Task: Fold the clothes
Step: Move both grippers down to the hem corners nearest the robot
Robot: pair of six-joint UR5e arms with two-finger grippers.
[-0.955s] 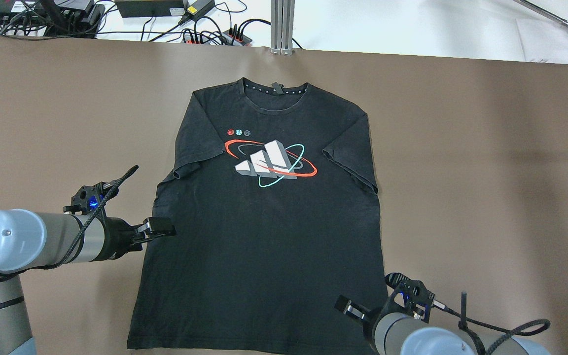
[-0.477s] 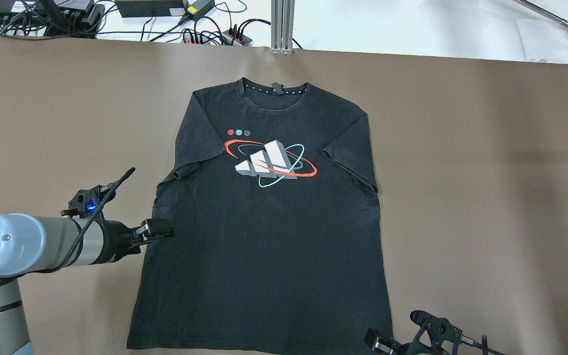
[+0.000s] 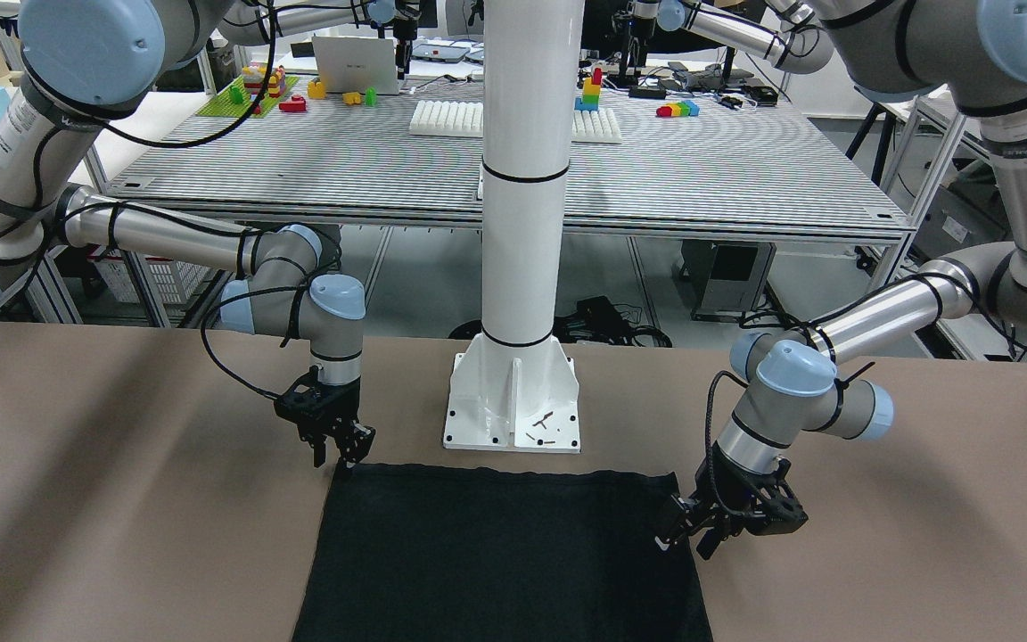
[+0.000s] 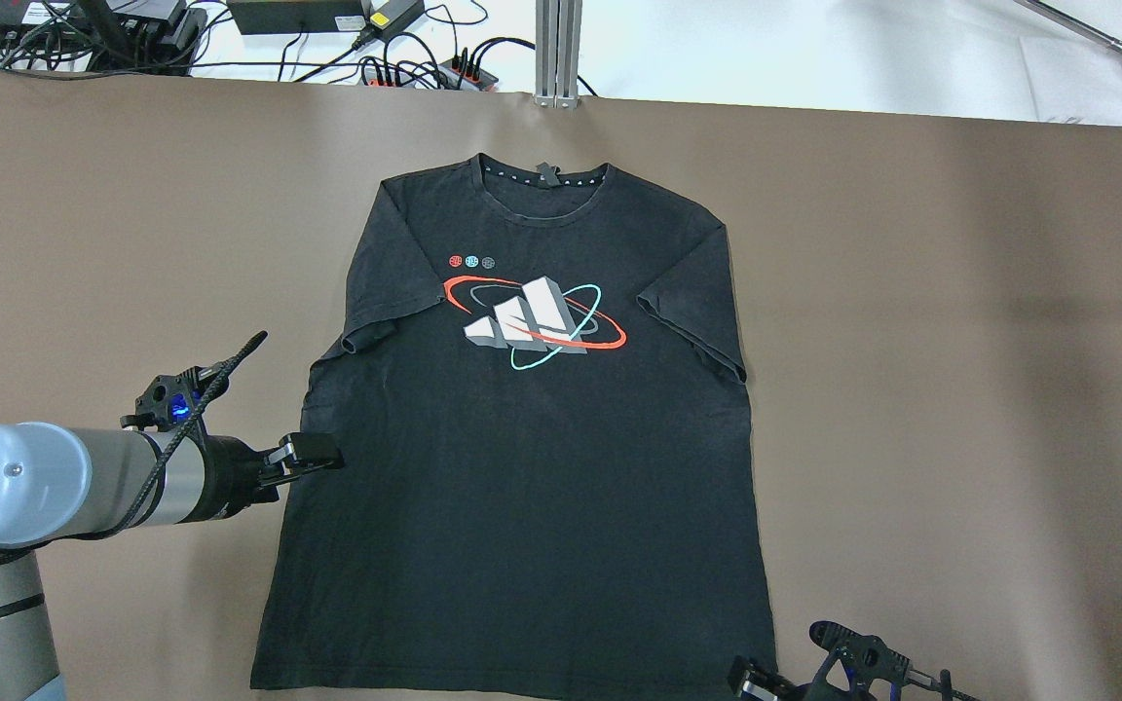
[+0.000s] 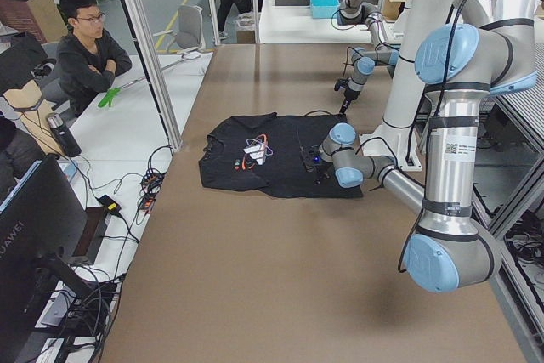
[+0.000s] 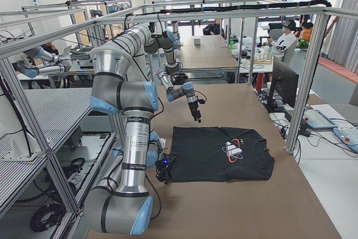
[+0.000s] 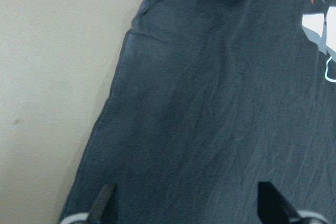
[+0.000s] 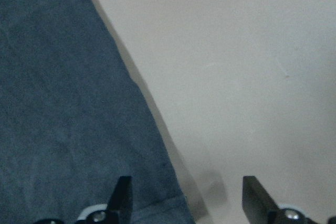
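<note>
Black T-shirt (image 4: 522,487) spread flat on the brown counter (image 4: 912,341), with an open end effector at each of two edges.

We see the shirt lying face up near the middle of the counter, its collar on the far side from the robot and its hem nearest the white post (image 3: 522,223), with a red, white and teal print (image 4: 534,321) on the chest. The left end effector (image 4: 313,451) sits at the shirt's left side seam, below the sleeve; in its wrist view both fingers (image 7: 105,199) stand wide apart over the fabric and grip nothing. The right end effector (image 3: 344,446) points down at the hem's right corner, its fingers (image 8: 123,195) also spread wide, one over the cloth and the other over bare counter. The left one is clear of the cloth; we cannot tell whether the right one touches it.
</note>
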